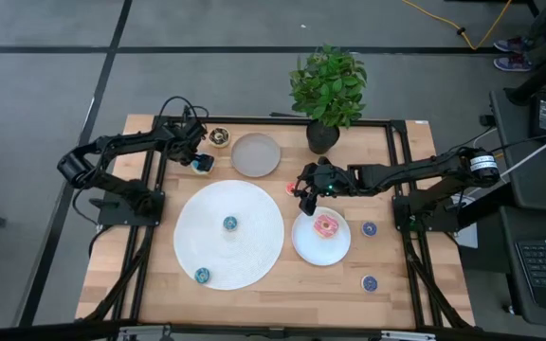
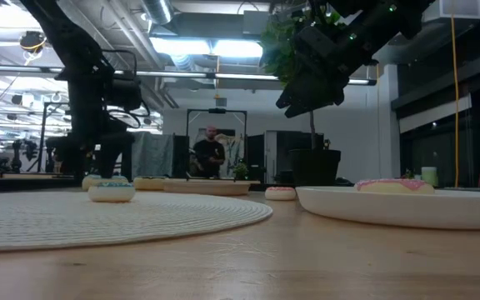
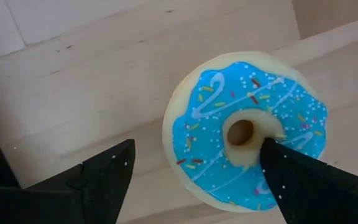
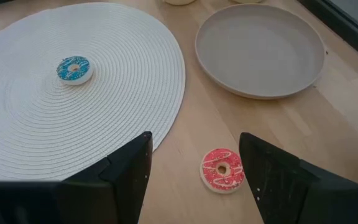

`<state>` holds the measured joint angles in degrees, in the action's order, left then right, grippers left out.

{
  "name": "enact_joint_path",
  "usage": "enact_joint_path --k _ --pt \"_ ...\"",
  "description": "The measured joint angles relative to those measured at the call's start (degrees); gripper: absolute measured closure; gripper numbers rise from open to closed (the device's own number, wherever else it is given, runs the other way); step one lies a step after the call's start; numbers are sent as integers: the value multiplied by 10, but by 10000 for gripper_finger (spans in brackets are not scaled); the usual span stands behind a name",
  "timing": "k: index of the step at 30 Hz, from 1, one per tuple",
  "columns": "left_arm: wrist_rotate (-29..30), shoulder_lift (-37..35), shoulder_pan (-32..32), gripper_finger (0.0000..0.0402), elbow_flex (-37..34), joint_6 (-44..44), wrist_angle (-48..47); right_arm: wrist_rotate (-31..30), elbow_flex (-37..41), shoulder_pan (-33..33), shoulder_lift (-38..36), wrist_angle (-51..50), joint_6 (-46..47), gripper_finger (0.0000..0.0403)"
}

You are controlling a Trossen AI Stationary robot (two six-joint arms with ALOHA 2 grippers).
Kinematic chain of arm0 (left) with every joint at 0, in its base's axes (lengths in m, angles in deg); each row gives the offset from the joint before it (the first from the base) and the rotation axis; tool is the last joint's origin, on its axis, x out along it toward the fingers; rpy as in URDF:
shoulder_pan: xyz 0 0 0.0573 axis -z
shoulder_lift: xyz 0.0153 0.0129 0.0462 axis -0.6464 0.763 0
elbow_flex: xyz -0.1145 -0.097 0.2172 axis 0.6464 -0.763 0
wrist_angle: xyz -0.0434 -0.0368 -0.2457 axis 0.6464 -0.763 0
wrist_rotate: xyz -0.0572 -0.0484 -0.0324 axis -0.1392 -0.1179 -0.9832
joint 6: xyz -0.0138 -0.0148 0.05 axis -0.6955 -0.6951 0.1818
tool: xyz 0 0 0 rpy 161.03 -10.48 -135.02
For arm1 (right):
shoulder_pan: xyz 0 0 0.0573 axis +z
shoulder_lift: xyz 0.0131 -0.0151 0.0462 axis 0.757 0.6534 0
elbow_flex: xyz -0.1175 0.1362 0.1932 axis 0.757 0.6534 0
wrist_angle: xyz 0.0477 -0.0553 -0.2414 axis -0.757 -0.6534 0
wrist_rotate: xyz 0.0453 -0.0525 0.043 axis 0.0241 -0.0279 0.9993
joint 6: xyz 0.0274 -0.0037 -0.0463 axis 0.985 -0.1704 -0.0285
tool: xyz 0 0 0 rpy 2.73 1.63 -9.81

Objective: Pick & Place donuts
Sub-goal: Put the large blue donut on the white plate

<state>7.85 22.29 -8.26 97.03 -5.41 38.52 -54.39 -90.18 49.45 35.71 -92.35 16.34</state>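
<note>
Eight donuts [image 1: 326, 225] counted: two on the woven mat [image 1: 254, 256], six off it. Two plates [image 1: 256, 154] beside the mat; one potted plant [image 1: 328, 90].

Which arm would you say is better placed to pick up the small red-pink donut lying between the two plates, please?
The right: its open pincer hangs well above the red-pink donut. The left pincer is busy at the blue donut across the table.

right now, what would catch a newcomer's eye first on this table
Probably the large white disc at the table's middle, with small teal donuts on it, and the leafy potted plant at the far edge. Next, the two dark arms: the left gripper is open around a blue-iced donut near the far left corner, while the right gripper hovers open above a small red-pink donut, beside the white plate holding a pink donut.
</note>
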Motion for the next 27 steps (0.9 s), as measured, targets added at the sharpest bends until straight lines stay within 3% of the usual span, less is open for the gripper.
enact_joint_path --k 19,27 --pt "45 -20 -23 66 14 4 -19 0 0 0 0 0 -3 161" --pt "14 -7 -15 66 11 3 -8 0 0 0 0 0 -4 161"
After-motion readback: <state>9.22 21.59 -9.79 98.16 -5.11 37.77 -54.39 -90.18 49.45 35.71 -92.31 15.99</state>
